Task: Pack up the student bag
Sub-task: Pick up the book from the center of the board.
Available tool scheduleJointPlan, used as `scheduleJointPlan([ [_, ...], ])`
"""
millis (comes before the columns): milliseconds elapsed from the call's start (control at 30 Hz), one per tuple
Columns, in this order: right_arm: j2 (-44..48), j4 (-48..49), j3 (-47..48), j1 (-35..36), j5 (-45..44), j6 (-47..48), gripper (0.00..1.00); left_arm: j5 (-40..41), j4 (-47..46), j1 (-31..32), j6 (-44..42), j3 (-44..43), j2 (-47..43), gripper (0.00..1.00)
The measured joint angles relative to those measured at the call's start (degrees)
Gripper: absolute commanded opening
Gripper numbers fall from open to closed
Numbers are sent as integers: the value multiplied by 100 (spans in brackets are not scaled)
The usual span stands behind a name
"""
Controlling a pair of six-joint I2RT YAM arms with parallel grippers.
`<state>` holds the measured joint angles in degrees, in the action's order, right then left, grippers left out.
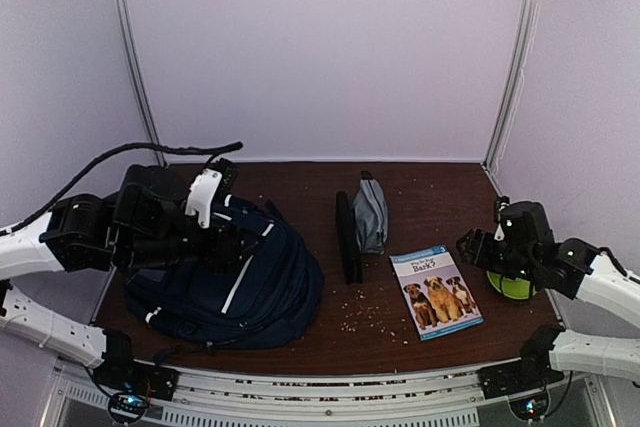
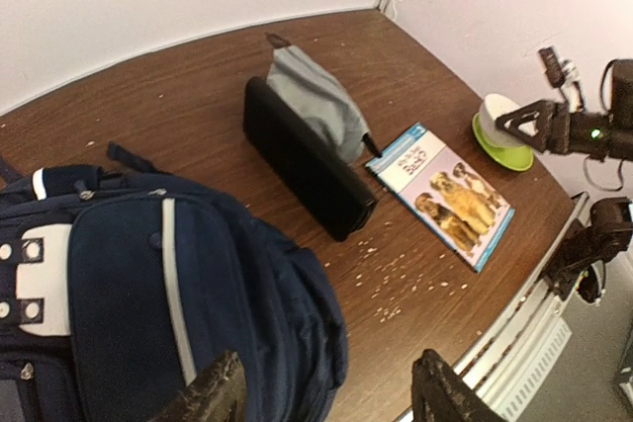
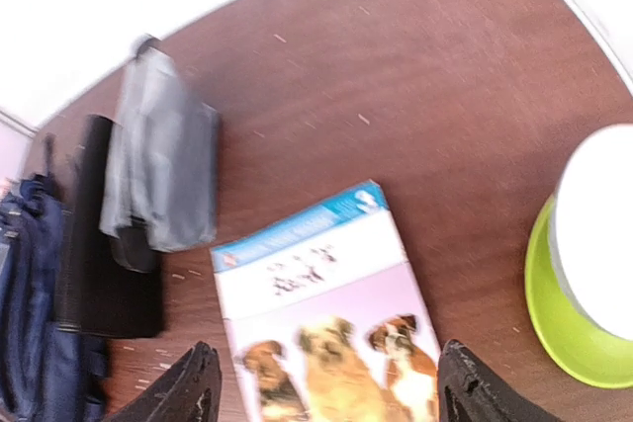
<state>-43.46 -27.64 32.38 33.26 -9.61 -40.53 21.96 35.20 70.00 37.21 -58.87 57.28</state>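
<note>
The navy-blue student bag [image 1: 240, 282] with white trim lies on the left of the table; it also fills the lower left of the left wrist view [image 2: 148, 294]. My left gripper [image 2: 326, 392] hangs open and empty above the bag's right edge; in the top view it sits over the bag's upper left [image 1: 225, 242]. A book with three dogs on its cover [image 1: 436, 292] lies right of centre. My right gripper [image 3: 331, 392] is open and empty above the book [image 3: 326, 313].
A black case [image 1: 346, 237] and a grey pouch [image 1: 370, 212] lie mid-table. A white cup on a green saucer [image 1: 515, 285] stands at the right edge, under the right arm. Small crumbs [image 1: 365, 312] are scattered on the brown table [image 1: 300, 182].
</note>
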Motion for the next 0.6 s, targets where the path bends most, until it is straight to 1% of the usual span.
scheduleJointPlan([
  [100, -197, 24, -407, -267, 57, -42, 76, -101, -74, 116, 153, -728, 802, 98],
  [133, -321, 42, -566, -413, 109, -61, 76, -164, -151, 140, 205, -955, 1189, 98],
  [267, -754, 35, -844, -839, 306, -142, 77, -570, -509, 179, 306, -1405, 2496, 96],
  [333, -872, 61, -866, -931, 382, -184, 77, -798, -599, 186, 317, -1655, 3053, 95],
  [433, -1034, 186, -898, -1003, 542, -284, 77, -1158, -658, 197, 297, -2323, 3884, 94],
  [600, -1340, 367, -1099, -1054, 863, -450, 77, -1606, -748, 208, 227, -3397, 4837, 94],
])
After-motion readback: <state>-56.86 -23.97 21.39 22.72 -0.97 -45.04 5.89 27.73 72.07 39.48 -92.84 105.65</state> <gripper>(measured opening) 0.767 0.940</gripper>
